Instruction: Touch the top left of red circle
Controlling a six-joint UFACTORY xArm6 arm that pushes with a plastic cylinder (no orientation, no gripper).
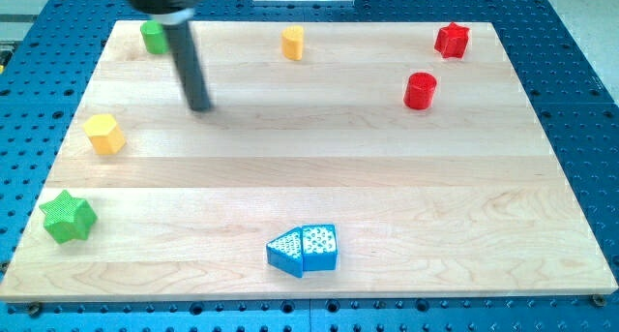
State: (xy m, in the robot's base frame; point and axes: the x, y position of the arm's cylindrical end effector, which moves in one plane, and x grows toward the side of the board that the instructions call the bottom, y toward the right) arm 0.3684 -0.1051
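Note:
The red circle (pixel 420 90) is a short red cylinder at the view's upper right on the wooden board (pixel 387 177). My tip (pixel 200 107) is the lower end of a dark rod coming down from the view's top left. It rests on the board far to the left of the red circle, with bare wood between them. It touches no block. A red star (pixel 452 40) sits above and right of the red circle, near the board's top right corner.
A green block (pixel 154 36) lies at the top left, partly behind the rod. A yellow heart (pixel 293 43) sits at top centre. A yellow hexagon (pixel 104 134) and a green star (pixel 67 217) are at the left. Two blue blocks (pixel 304 250) touch at bottom centre.

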